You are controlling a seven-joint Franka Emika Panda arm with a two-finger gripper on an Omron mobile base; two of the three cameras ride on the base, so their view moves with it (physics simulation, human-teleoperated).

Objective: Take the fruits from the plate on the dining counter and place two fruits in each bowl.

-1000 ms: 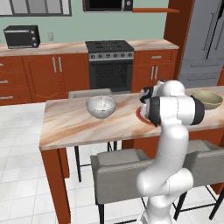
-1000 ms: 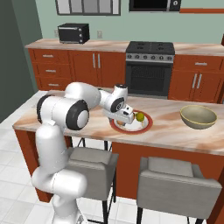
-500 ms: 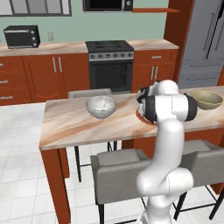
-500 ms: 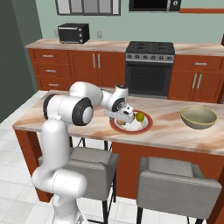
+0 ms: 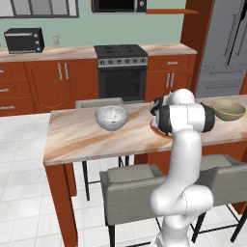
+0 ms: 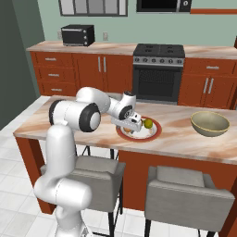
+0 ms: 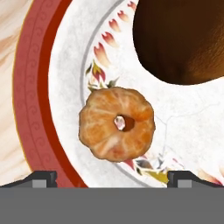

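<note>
My gripper (image 6: pixel 132 127) hangs open, low over the plate (image 6: pixel 155 134) on the dining counter (image 6: pixel 180 139). In the hand view an orange fruit (image 7: pixel 117 124) lies on the plate's white centre (image 7: pixel 70 65), between and just ahead of my gripper's (image 7: pixel 112 177) two fingertips (image 7: pixel 41 178); nothing is gripped. A large brown fruit (image 7: pixel 183 39) sits beyond it. A yellow-green fruit (image 6: pixel 148 123) rests on the plate's far side. The speckled whitish bowl (image 5: pixel 111 117) stands left of the arm, the olive-tan bowl (image 5: pixel 228 109) (image 6: pixel 209 123) at the counter's right end.
Two grey stools (image 6: pixel 187 196) stand at the counter's near side. Behind the counter run red-brown cabinets with a stove (image 5: pixel 120 58) and a black toaster oven (image 5: pixel 21 40). A bare stretch of the marble top (image 5: pixel 77 137) lies left of the speckled bowl.
The hand has sunk a little closer to the plate, and the elbow has shifted slightly. The jaws have stayed open; the fruits and bowls have not moved.
</note>
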